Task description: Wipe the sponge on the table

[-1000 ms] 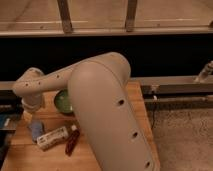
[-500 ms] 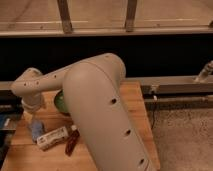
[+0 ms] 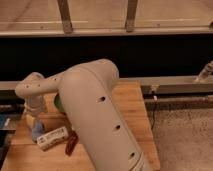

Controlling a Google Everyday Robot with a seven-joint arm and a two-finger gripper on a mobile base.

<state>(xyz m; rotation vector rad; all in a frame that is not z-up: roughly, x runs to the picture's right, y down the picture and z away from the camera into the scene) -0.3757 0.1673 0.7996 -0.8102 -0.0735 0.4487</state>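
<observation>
Hanging low over the table (image 3: pixel 132 107), the gripper (image 3: pixel 33 120) stands with jaws wide. The sponge (image 3: pixel 37 133) lies just below it on the wood; whether they touch, I cannot tell. A white packet (image 3: pixel 52 138) lies just right of the gripper, a green bowl (image 3: pixel 58 103) behind it, partly hidden by the arm (image 3: pixel 95 115).

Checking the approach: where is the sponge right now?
In the camera view, at the table's left side, the sponge lies directly below the claw, the white packet beside it.

Gripper (image 3: pixel 33 120) above sponge (image 3: pixel 38 132), mostly hidden beneath wrist (image 3: pixel 34 92)
</observation>
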